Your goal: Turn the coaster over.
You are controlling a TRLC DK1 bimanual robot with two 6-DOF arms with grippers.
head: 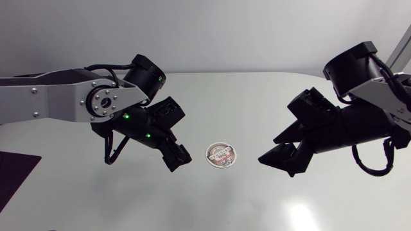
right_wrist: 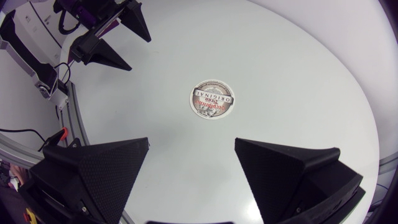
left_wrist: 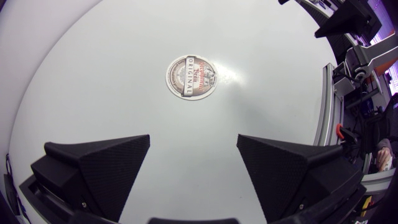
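A round coaster is seen lying flat on the white table, printed face up, near the middle of the surface and well apart from every edge; bare tabletop is shown on all sides of it, and nothing is touching it. The left gripper is held above the table just beside the coaster on the left arm's side, tilted downward, with its fingertips near the coaster's rim but apart from it; its fingers are spread wide with nothing between them, as is shown plainly in the left wrist view, where the coaster is found ahead of the gap. The right gripper is held on the opposite side, somewhat farther from the coaster, likewise angled down toward it; its fingers are also parted and nothing is grasped, and in the right wrist view the coaster is seen ahead of the open fingers. An open strip of table is left between the two grippers, with the coaster inside it; the table's curved far edge is seen well behind both arms, and a broad bare stretch is left on the near side.
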